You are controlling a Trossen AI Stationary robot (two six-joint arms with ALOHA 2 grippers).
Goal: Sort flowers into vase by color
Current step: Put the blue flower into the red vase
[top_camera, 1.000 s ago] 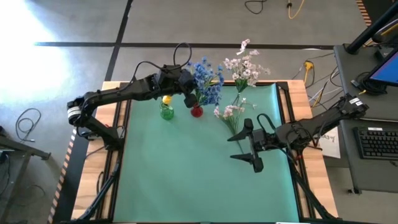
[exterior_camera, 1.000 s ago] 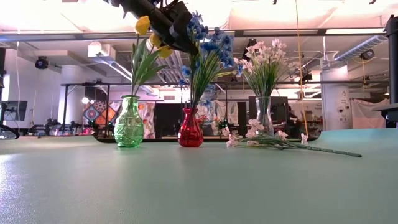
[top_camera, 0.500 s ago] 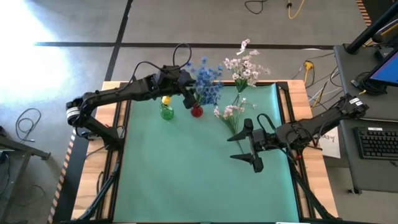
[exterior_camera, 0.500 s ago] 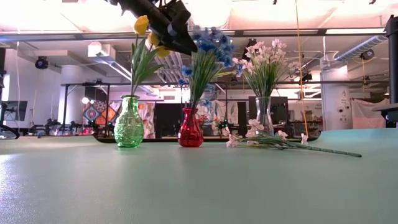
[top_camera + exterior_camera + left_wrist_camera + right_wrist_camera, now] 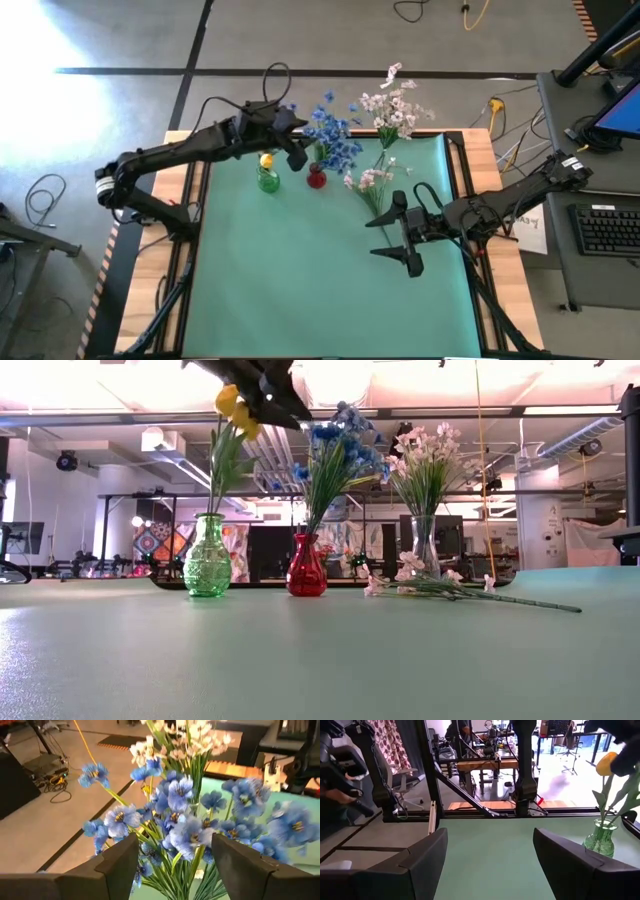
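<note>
Flowers stood sorted in three vases at the far edge of the green bench in the high view: yellow buds in a green vase, blue blossoms in a red vase, and pink-white blossoms in a clear vase. One pink-white spray lay flat on the bench beside them. The left pincer hovered over the vases, fingers apart and empty. The right pincer hovered high over mid-bench, fingers apart and empty.

In the low view, the green vase, red vase and clear vase stood in a row, with the loose spray lying near the clear vase. The left pincer hung above the yellow buds.

In the left wrist view, the blue blossoms lay beyond the parted fingers.

In the right wrist view, the parted fingers framed bare bench, the green vase off to one side.
</note>
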